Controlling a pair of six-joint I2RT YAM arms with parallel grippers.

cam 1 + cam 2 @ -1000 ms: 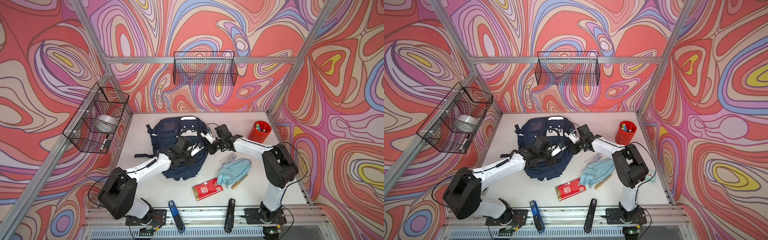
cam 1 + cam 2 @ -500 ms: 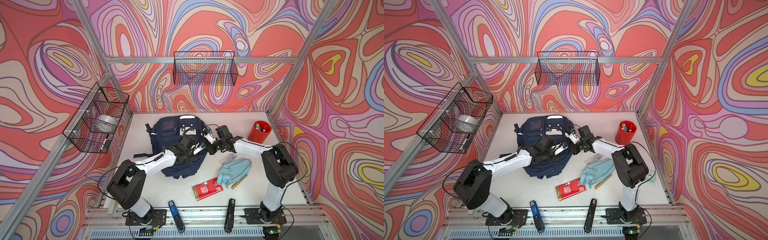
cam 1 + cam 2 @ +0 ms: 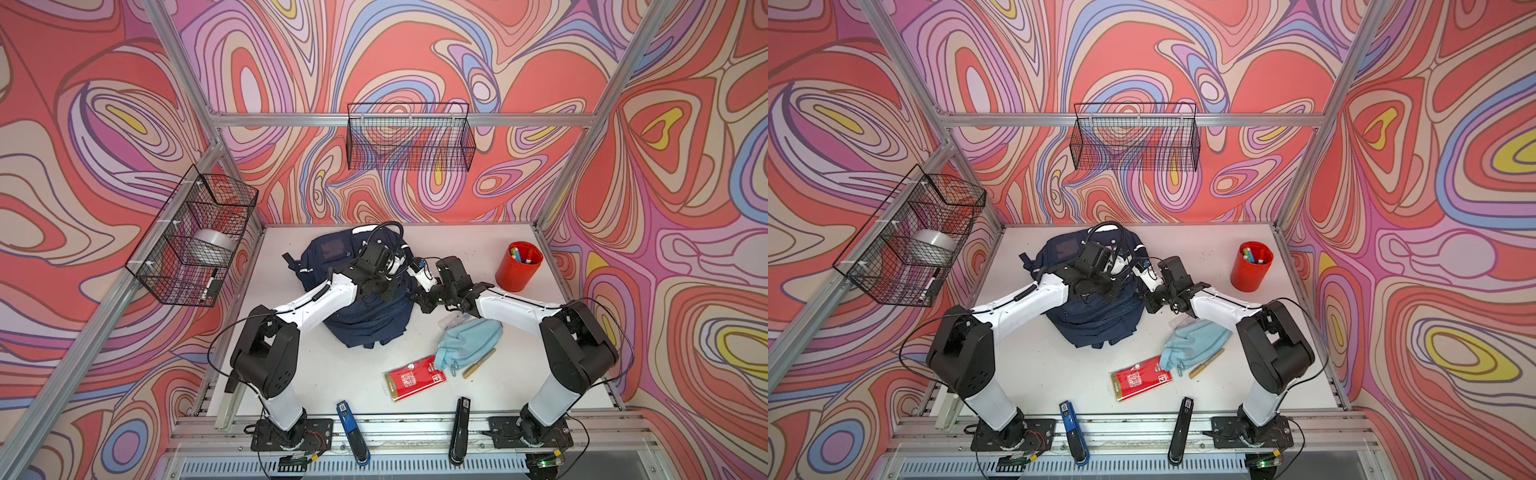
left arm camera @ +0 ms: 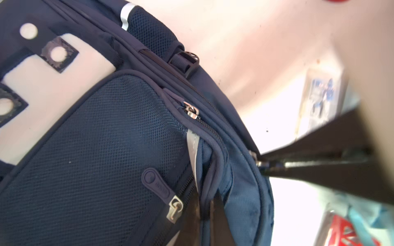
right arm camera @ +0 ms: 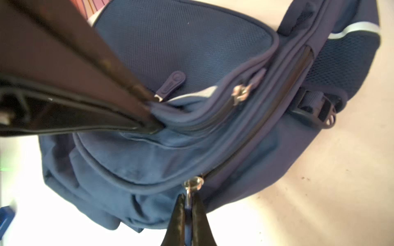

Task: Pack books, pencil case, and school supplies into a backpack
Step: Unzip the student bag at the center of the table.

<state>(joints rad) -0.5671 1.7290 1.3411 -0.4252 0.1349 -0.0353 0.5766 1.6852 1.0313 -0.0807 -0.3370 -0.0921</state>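
My left gripper [image 4: 205, 212] is clamped tight on a piped pocket seam [image 4: 215, 153] of the backpack [image 3: 374, 328]. The bag lies flat between my arms, its long axis running away from me with the top at the far end. On its right flank, my right gripper [image 5: 187, 209] is pinched closed on a metal zipper pull [image 5: 188, 197]. The pencil case [image 3: 469, 338] lies farther right.

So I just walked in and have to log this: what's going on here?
Both arms are at the backpack. The left gripper is shut on its front-pocket fabric, and the right gripper is shut on a zipper pull. The pencil case, red packet and pen lie outside it, unpacked.
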